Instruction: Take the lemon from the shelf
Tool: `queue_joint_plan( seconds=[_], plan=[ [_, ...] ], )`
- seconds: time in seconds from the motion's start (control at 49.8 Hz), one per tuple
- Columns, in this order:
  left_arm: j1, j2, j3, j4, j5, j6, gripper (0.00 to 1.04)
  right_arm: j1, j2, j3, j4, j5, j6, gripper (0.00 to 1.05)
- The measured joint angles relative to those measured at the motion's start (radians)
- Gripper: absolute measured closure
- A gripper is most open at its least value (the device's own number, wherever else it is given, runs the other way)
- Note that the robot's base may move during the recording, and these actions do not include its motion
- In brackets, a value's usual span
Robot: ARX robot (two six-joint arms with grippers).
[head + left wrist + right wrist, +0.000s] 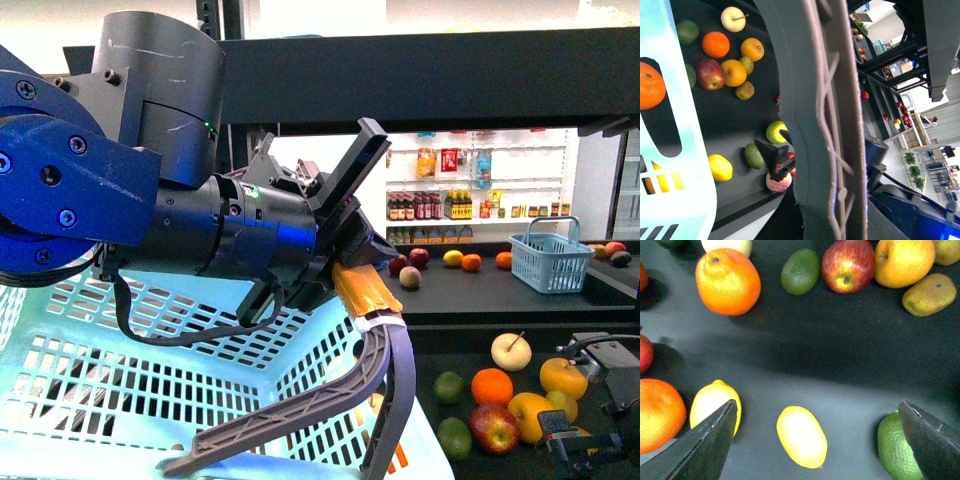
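The lemon (801,436), pale yellow and oval, lies on the shelf's dark tray (840,350). My right gripper (817,405) hangs open just above it, its two dark fingers set wide on either side and touching nothing. A second yellow fruit (715,402) sits partly behind one finger, and a green lime (895,445) lies beside the other. In the front view my left gripper (355,255) is shut on the grey basket handle (385,345) and holds the pale blue basket (150,380) up. That handle (810,120) fills the left wrist view.
Loose fruit crowds the tray: an orange (727,282), a red apple (847,265), a yellow-orange fruit (902,260), a dark green fruit (800,271). On the black shelf (470,295), the tier above holds a small blue basket (550,262) and more fruit.
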Motion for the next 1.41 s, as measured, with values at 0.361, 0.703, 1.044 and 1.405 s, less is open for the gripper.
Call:
queue_joint_plan(
  seconds=[0.361, 0.703, 1.044, 1.405],
  plan=[
    [0.0, 0.0, 0.0, 0.0, 0.0, 0.0, 0.96, 0.025, 0.251, 0.197, -0.085, -0.012, -0.049, 0.08],
    [0.0, 0.0, 0.0, 0.0, -0.001, 0.0, 0.96, 0.042, 0.388, 0.3, -0.119, -0.012, -0.119, 0.08],
    [0.0, 0.0, 0.0, 0.0, -0.001, 0.0, 0.96, 0.038, 0.444, 0.315, -0.142, -0.023, -0.161, 0.08],
    [0.0, 0.0, 0.0, 0.0, -0.001, 0.0, 0.96, 0.036, 0.505, 0.328, -0.144, -0.019, -0.201, 0.08]
  ],
)
